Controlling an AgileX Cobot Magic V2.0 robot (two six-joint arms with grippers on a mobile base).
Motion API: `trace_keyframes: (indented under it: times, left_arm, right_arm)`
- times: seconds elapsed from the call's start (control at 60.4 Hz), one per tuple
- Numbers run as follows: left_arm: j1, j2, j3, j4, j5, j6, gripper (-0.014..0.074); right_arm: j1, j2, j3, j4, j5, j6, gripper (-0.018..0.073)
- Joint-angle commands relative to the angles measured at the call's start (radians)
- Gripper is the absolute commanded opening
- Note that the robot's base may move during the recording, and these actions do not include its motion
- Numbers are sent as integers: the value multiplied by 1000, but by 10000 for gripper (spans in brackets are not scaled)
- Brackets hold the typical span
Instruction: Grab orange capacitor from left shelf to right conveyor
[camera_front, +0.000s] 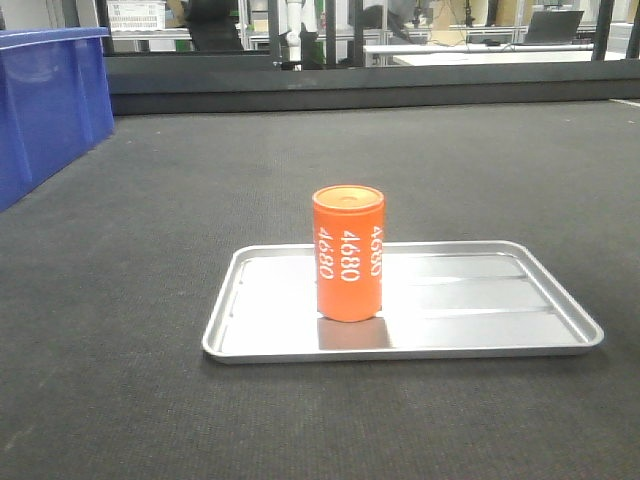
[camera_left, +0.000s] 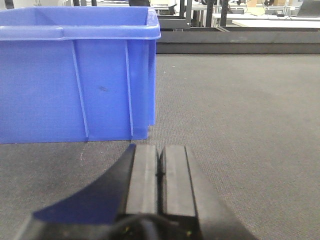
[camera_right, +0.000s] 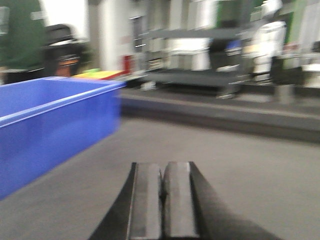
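Observation:
The orange capacitor (camera_front: 348, 253) stands upright on a shallow silver metal tray (camera_front: 500, 310), white "4680" down its side. The tray lies on the dark grey textured conveyor belt (camera_front: 150, 200). No gripper shows in the front view. My left gripper (camera_left: 160, 150) is shut and empty, low over the belt (camera_left: 240, 110), pointing past a blue bin. My right gripper (camera_right: 162, 167) is shut and empty above the belt (camera_right: 250, 170); its view is blurred. The left shelf is out of view.
A blue plastic bin (camera_front: 45, 100) stands at the belt's far left; it fills the left wrist view's upper left (camera_left: 75, 75) and shows left in the right wrist view (camera_right: 50, 125). A dark rail (camera_front: 370, 85) bounds the belt's far edge.

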Motion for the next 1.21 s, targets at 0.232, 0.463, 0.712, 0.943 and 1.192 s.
trace_keyframes:
  times: [0.232, 0.463, 0.712, 0.943, 1.192]
  left_arm:
    - [-5, -10, 28, -6, -88, -4, -125]
    - [-5, -10, 28, -6, -88, -4, -125]
    - [-5, -10, 28, -6, -88, -4, -125]
    - [-5, -10, 28, -6, -88, -4, -125]
    - [-5, -10, 28, -6, -88, -4, -125]
  right_arm:
    - [-312, -339, -28, 0, 291, -15, 57]
    - [-319, -585, -27, -1, 581, -23, 57]
    - [-319, -838, 54, -33, 636, -31, 57]
    - [-343, -977, 279, -33, 514, -31, 57]
    - [-361, -983, 397, -32, 433, -30, 57]
